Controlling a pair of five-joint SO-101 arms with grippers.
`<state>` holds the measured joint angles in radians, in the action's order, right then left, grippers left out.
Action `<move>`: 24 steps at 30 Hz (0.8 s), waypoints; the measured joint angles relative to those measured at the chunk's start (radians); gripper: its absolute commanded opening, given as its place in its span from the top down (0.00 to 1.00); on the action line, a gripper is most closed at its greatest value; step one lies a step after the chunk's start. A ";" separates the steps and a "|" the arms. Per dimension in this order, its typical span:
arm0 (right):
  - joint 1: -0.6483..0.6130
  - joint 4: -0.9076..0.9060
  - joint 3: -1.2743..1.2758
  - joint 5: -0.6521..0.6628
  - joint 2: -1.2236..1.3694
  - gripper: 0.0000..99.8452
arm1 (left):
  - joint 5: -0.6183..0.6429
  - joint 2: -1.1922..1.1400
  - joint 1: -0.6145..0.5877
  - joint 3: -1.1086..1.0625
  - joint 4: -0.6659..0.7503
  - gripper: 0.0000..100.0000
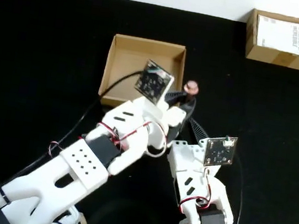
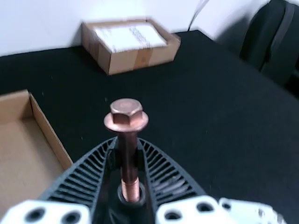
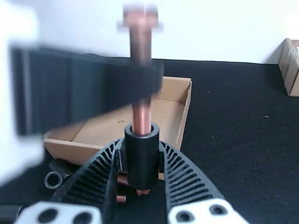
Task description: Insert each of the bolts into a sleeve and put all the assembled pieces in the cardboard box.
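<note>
A copper bolt (image 2: pixel 126 119) with a hex flange head stands upright in my left gripper (image 2: pixel 127 145), which is shut on its shaft. Its lower end sits inside a black sleeve (image 3: pixel 141 156), and my right gripper (image 3: pixel 141 145) is shut on that sleeve. In the right wrist view the bolt (image 3: pixel 140 56) runs down into the sleeve's mouth, and its tip is only just inside. From above, the bolt head (image 1: pixel 191 87) sits just right of the open cardboard box (image 1: pixel 126 50), with the left gripper (image 1: pixel 180 101) and right gripper (image 1: pixel 190 124) meeting under it.
Loose black sleeves (image 3: pixel 55 178) and a spare copper bolt (image 3: pixel 120 198) lie on the black table in front of the cardboard box (image 3: pixel 180 105). A second box holding white paper (image 1: pixel 291 38) stands at the far right corner. A black bag (image 2: pixel 275 39) sits beyond the table.
</note>
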<state>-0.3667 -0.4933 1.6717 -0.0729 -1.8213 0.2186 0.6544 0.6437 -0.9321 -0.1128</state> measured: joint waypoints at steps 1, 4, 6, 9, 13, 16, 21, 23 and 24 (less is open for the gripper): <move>0.003 0.000 0.000 0.000 0.000 0.99 | -0.003 -0.002 0.009 -0.011 0.000 0.99; 0.005 -0.002 0.000 0.005 0.000 0.99 | 0.000 -0.002 0.023 -0.035 0.000 0.99; 0.005 -0.002 0.000 0.005 0.000 0.99 | 0.000 0.000 0.026 -0.048 0.002 0.99; 0.005 -0.002 0.000 0.005 0.000 0.99 | 0.000 0.002 0.028 -0.063 0.002 0.99; 0.005 -0.003 0.000 0.005 0.000 0.99 | 0.000 0.002 0.028 -0.061 -0.023 0.94; 0.005 -0.003 0.000 0.005 0.002 0.99 | 0.000 0.003 0.028 -0.035 -0.137 0.79; 0.003 -0.021 0.000 0.005 0.003 0.99 | 0.000 0.003 0.025 0.023 -0.384 0.72; 0.003 -0.028 0.000 0.005 0.002 0.99 | 0.000 0.009 0.021 0.051 -0.453 0.72; 0.003 -0.037 0.000 0.005 0.002 0.99 | 0.000 0.017 0.018 0.052 -0.476 0.72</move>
<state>-0.3636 -0.5301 1.6717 -0.0683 -1.8197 0.2186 0.6713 0.6621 -0.8800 -0.5884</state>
